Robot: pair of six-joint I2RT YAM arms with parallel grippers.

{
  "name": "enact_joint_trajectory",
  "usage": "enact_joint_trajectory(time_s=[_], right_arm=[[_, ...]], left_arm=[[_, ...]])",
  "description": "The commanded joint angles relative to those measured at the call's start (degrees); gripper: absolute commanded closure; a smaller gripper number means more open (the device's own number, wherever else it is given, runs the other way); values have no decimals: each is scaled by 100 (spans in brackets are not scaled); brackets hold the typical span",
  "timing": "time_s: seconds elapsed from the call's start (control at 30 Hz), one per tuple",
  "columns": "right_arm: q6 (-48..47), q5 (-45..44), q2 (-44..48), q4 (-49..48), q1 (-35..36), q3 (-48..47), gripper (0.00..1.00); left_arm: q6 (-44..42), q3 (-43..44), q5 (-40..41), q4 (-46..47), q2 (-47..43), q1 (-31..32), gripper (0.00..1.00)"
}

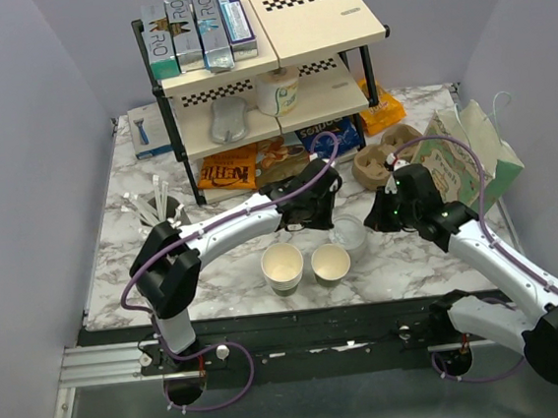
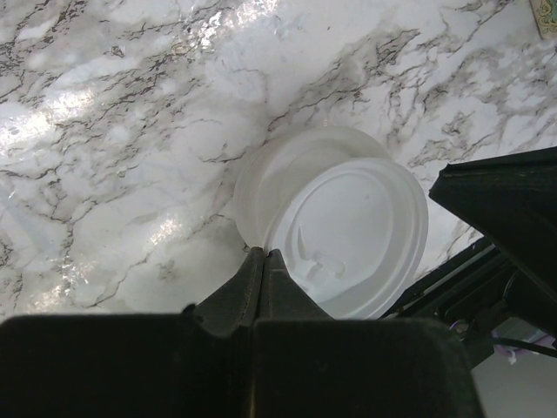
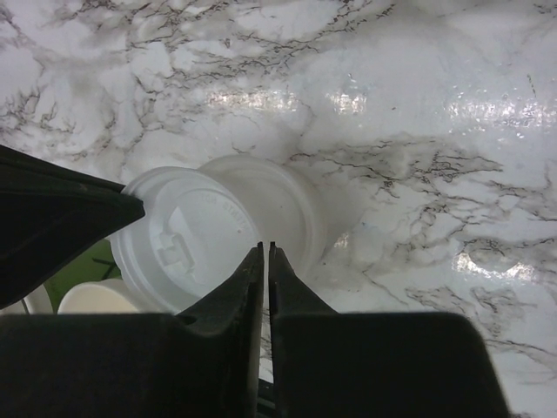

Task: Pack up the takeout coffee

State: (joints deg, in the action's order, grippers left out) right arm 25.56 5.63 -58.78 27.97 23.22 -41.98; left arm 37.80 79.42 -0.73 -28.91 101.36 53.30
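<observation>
Near the front of the table (image 1: 115, 249), the small paper cup (image 1: 330, 261) stood open beside the cup stack (image 1: 283, 266). The left gripper (image 2: 264, 259) pinched the white lid (image 2: 348, 231) by its rim. The right gripper (image 3: 265, 252) showed a thin gap at the lid; I could not tell if it held on.

The table (image 2: 130, 131) has a smooth, glossy marble-patterned top that throws bright glare. The lid (image 2: 357, 235) is thin, translucent white plastic with a soft sheen. The stacked cups (image 1: 283, 266) and the single cup (image 1: 331, 261) are matt cream paper. The left gripper (image 2: 264, 254) and right gripper (image 3: 265, 248) look like matt black plastic. The far shelf (image 1: 315, 18) has smooth cream boards.
</observation>
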Motion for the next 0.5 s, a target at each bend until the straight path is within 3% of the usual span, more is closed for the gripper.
enact_joint_trajectory(time_s=[0.0,0.3,0.47], right_arm=[[-16,-193,200,86,-28,-153,81],[-104,8,121,113,-28,-188,54],[-324,-105,876,-28,-28,-249,36]], left_arm=[[8,232,21,-36,77,32,100],[34,320,-6,43,86,32,100],[-27,469,108,87,-2,-12,100]])
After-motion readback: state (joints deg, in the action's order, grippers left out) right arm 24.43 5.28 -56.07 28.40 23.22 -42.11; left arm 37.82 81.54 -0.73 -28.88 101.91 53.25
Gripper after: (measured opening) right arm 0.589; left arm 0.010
